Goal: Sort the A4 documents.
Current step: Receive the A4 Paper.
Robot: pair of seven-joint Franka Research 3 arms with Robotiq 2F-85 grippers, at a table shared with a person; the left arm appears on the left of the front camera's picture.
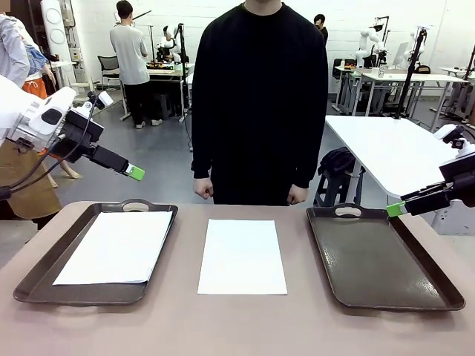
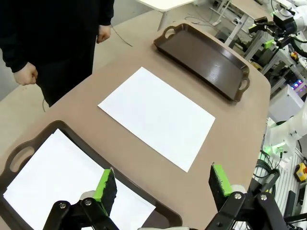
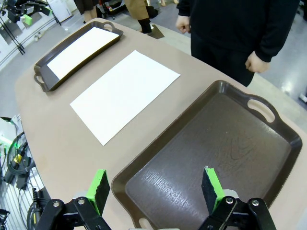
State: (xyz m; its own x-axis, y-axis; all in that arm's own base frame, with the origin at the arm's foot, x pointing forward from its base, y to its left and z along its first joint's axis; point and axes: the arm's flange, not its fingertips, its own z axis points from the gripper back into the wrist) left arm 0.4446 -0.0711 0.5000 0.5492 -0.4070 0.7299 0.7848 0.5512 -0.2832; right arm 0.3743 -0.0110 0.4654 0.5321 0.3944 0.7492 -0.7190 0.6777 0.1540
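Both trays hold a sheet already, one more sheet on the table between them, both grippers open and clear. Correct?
Not quite: the right tray is empty, as the right wrist view shows. The left tray holds paper, one sheet lies between them, and the left gripper and right gripper are open.

White A4 documents point(image 1: 242, 256), dark brown trays point(image 1: 382, 256).

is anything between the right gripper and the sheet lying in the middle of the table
Nothing visible blocks it. The right gripper hangs open above the empty right tray; the loose A4 sheet lies flat on bare table between the two trays, with only the tray's low rim between them.
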